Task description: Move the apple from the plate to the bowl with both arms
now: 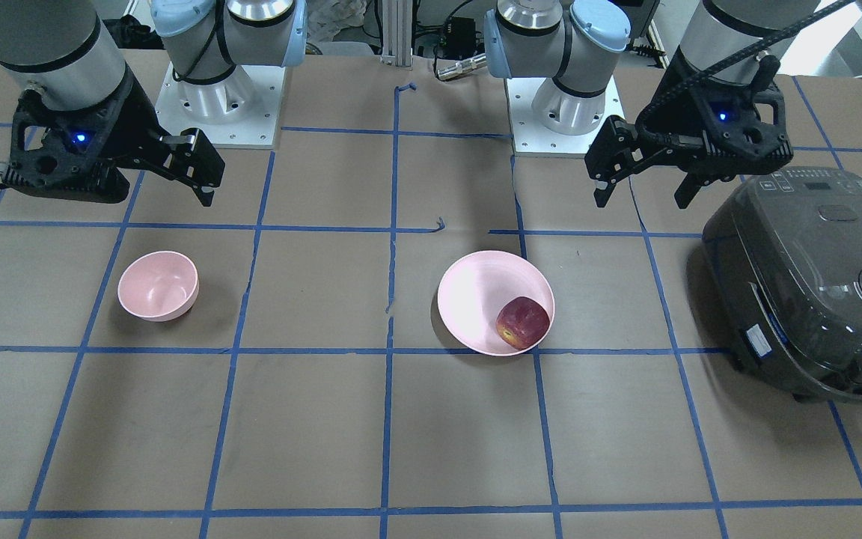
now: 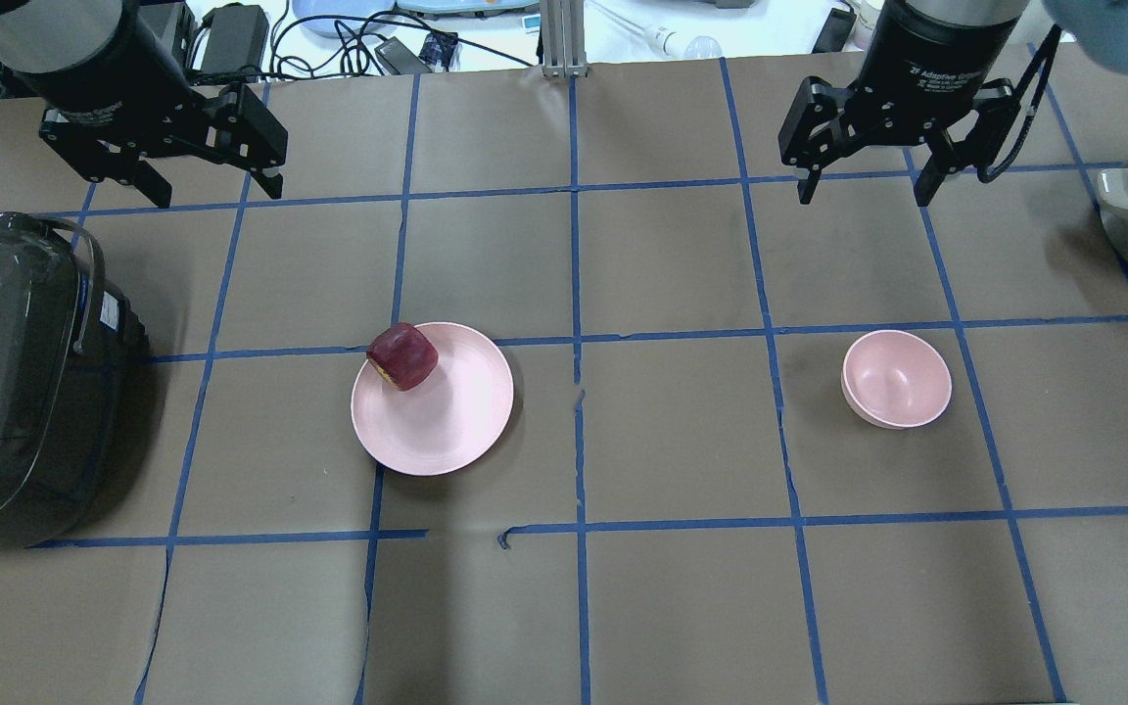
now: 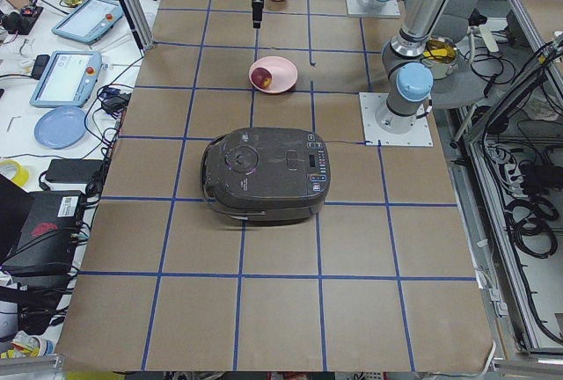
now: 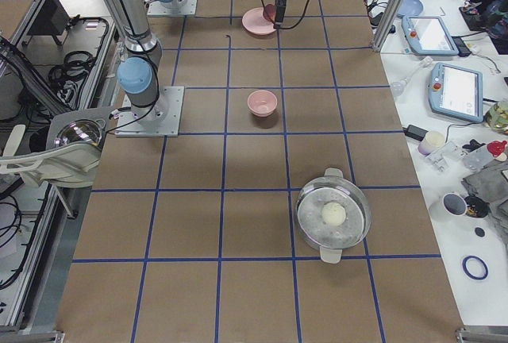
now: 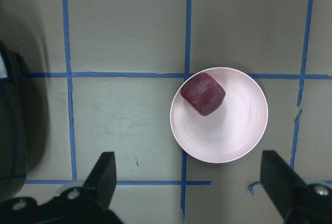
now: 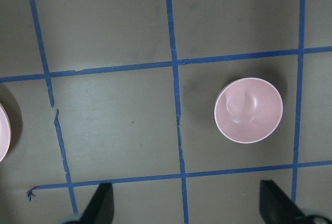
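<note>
Dark red blocky apple (image 2: 403, 356) rests on the wide pale pink plate (image 2: 446, 431) while the black left gripper (image 2: 216, 188) and right gripper (image 2: 866, 191) hover high, both spread wide and empty.

Right gripper (image 2: 865, 196) body: "2F Adaptive"; rest unreadable.

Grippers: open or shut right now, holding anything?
Left gripper: open, holding nothing.
Right gripper: open, holding nothing.

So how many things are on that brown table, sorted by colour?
Pink: 2, wide shallow plate, small deep bowl.
Dark red: 1, blocky apple.
Dark grey: 1, plastic rice cooker.
Silver: 1, metal pot.
Whitish: 1, round ball inside it.
Total: 6.
</note>
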You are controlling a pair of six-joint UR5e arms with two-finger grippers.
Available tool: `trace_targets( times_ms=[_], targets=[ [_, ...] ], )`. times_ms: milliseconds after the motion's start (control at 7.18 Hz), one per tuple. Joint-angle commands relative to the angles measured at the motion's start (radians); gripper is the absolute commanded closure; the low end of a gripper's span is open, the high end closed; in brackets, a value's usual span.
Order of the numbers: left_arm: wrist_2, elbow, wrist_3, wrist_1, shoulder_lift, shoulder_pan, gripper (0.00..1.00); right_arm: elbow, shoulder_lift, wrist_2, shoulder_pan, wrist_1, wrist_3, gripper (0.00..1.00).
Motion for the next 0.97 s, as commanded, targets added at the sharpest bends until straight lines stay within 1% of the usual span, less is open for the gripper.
trace_targets(
  times_ms=[0,139,278,418,557,696,835],
  targets=[
    [-0.003,-0.012,-0.009,0.000,-0.010,-0.001,0.00,0.000,0.001,-0.001,0.000,-0.001,0.000,0.00],
    [-0.013,-0.015,-0.046,0.002,-0.033,-0.001,0.00,0.000,0.001,0.001,-0.004,-0.004,-0.003,0.00],
    [-0.014,-0.037,-0.125,0.002,-0.050,-0.002,0.00,0.001,0.001,0.007,-0.015,-0.004,-0.023,0.00],
    [-0.015,-0.094,-0.264,0.047,-0.061,-0.007,0.00,0.001,0.002,0.007,-0.026,-0.002,-0.029,0.00],
    [-0.015,-0.161,-0.308,0.145,-0.083,-0.008,0.00,0.001,0.004,-0.002,-0.046,-0.007,-0.092,0.00],
    [-0.018,-0.238,-0.430,0.241,-0.109,-0.012,0.00,0.013,0.025,-0.001,-0.141,-0.004,-0.188,0.00],
    [-0.026,-0.287,-0.516,0.365,-0.140,-0.028,0.00,0.091,0.058,0.005,-0.246,-0.045,-0.279,0.00]
  ],
)
